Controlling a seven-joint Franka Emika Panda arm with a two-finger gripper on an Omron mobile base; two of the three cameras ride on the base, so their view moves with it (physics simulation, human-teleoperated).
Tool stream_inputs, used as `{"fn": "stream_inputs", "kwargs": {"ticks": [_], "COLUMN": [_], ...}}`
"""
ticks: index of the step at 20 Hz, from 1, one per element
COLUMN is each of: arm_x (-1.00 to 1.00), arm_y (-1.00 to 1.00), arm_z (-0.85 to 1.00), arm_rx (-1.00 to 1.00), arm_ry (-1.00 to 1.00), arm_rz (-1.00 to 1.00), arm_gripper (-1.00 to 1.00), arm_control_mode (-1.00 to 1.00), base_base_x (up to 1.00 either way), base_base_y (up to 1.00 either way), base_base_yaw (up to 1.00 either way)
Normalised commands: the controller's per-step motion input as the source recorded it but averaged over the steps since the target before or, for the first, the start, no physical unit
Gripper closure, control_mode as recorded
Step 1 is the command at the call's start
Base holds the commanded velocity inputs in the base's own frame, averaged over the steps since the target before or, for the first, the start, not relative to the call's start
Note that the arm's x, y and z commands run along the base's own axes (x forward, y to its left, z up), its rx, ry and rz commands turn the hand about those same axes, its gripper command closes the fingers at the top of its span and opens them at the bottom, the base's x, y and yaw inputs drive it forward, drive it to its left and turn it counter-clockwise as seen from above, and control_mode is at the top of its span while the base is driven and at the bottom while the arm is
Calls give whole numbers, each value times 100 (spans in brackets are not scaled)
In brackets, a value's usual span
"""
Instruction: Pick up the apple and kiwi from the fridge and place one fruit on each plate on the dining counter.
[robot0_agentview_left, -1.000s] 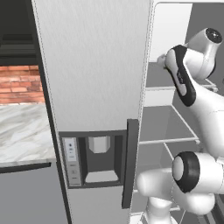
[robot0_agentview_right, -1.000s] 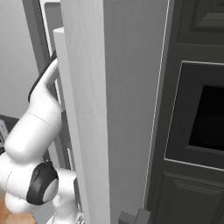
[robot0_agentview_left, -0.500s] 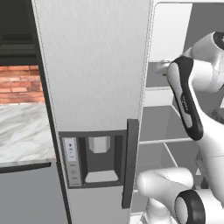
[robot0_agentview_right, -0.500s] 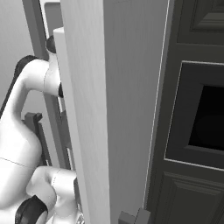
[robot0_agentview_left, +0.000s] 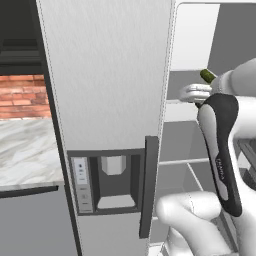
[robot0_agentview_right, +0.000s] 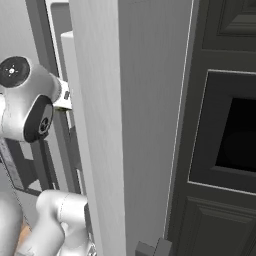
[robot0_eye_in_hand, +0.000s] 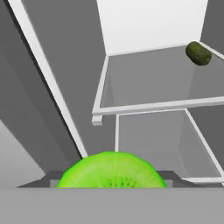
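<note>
Kiwi (robot0_eye_in_hand: 112, 170) is clamped in the end effector (robot0_eye_in_hand: 112, 183), clear of the fridge (robot0_agentview_left: 107, 75) shelf. Plating is judged outstanding, as is the apple.

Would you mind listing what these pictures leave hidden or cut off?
- Gripper: hand view, its fingertips are partly covered by the kiwi.
- Kiwi: hand view, its lower part is cut off at the bottom.
- Fridge interior: right base view, blocked by the door.
- Dark green item on the shelf: too small to identify.
</note>
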Motion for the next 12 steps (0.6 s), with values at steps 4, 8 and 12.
{"fn": "stream_inputs", "kwargs": {"ticks": [4, 8, 12], "arm_x": [-100, -97, -68], "arm_y": [25, 26, 26], "arm_z": [-16, -11, 0], "arm_rx": [0, 0, -1], "arm_ry": [-13, -15, -17], "arm_rz": [0, 0, 0], "arm_gripper": [100, 100, 100], "arm_control_mode": [-100, -100, -100], "base_base_x": [0, 0, 0], "base_base_y": [0, 0, 0], "base_base_yaw": [0, 0, 0]}}
